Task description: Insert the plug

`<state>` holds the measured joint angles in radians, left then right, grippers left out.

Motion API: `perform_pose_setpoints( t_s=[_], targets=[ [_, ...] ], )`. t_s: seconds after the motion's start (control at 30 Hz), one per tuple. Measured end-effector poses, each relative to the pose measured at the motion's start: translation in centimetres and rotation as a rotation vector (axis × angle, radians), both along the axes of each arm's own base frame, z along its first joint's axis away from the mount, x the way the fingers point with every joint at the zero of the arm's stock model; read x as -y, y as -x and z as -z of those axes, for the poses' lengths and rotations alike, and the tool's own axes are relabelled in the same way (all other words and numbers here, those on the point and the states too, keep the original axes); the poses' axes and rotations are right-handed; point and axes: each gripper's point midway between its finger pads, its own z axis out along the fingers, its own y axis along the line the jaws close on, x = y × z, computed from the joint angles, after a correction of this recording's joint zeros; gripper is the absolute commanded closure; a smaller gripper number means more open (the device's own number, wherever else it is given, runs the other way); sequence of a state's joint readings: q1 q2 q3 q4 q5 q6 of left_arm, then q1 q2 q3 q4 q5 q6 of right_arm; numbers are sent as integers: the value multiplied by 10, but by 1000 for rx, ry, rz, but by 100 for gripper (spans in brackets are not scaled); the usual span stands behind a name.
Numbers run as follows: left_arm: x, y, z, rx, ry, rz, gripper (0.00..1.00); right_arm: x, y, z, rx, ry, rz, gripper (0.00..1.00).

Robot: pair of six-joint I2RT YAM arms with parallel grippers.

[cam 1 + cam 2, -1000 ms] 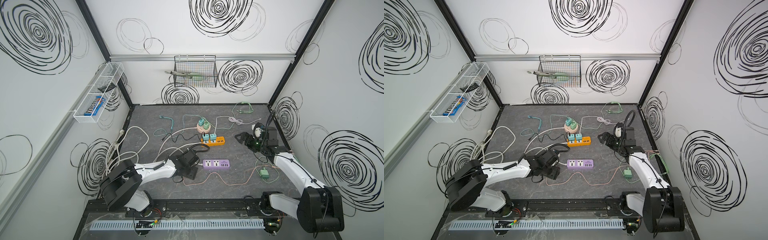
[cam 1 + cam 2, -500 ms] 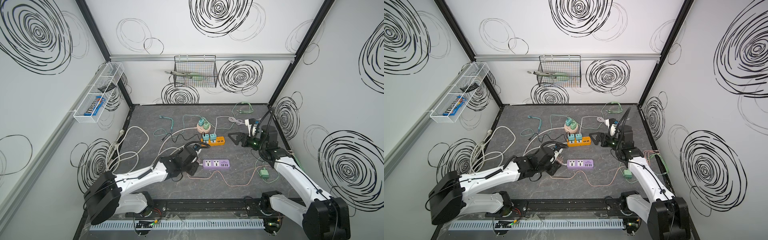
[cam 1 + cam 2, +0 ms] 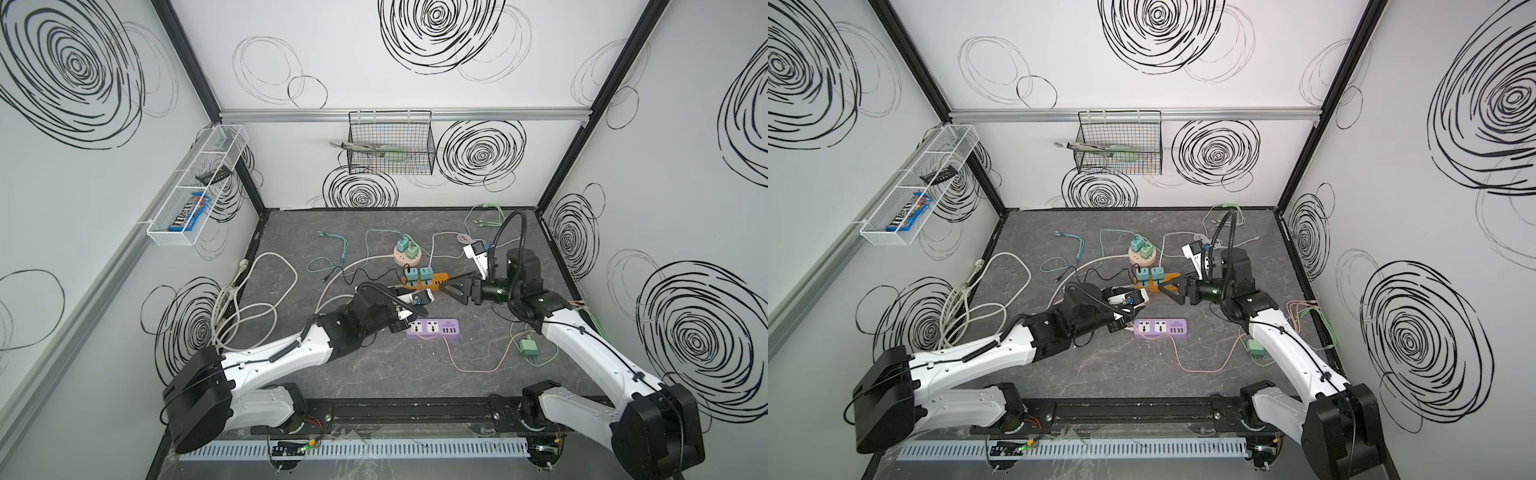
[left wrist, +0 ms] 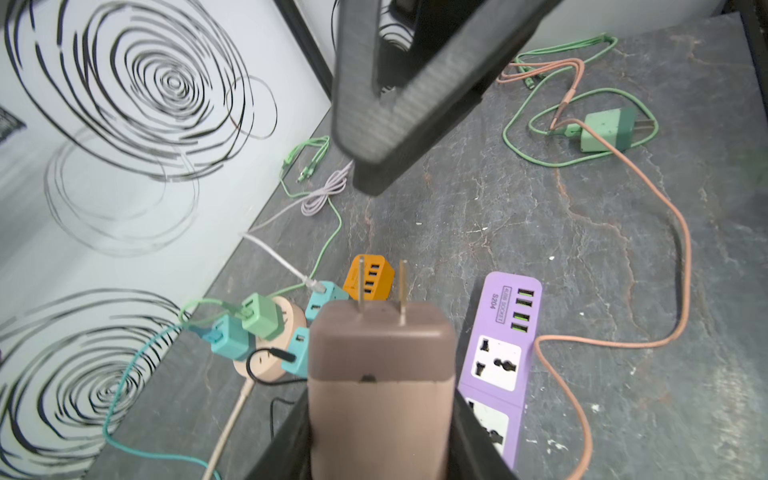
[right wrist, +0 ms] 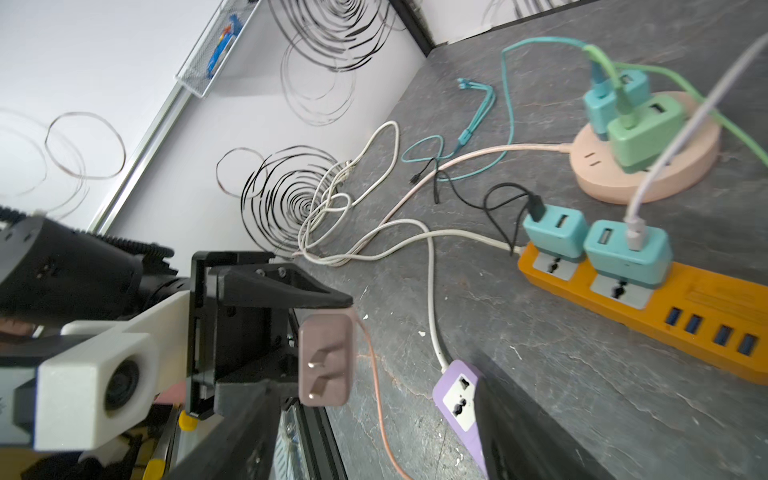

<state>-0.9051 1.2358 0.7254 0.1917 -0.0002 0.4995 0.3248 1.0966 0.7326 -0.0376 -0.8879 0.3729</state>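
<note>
Item: brown plug (image 4: pixel 380 353), clenched in left claw (image 4: pixel 382 399). Top-view bearings: prongs toward 2 o'clock; purple strip (image 3: pixel 434 328) just beside, 3 o'clock. Right claw (image 3: pixel 446 286) spread, empty, farther.

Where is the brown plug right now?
The brown plug is gripped in the left claw, held above the floor by the purple power strip's left end in a top view.
</note>
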Motion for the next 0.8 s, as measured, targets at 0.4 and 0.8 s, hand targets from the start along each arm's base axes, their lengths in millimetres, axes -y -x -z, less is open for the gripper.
perform_pose_setpoints(
  t_s=[0.4,0.8],
  targets=[
    [16,-1,-8,119,-43,70,100,-23,13,3,-19,9,-126,56],
    [18,-8,-12,103,-26,45,25,-25,16,4,-24,37,-155,100]
  ],
)
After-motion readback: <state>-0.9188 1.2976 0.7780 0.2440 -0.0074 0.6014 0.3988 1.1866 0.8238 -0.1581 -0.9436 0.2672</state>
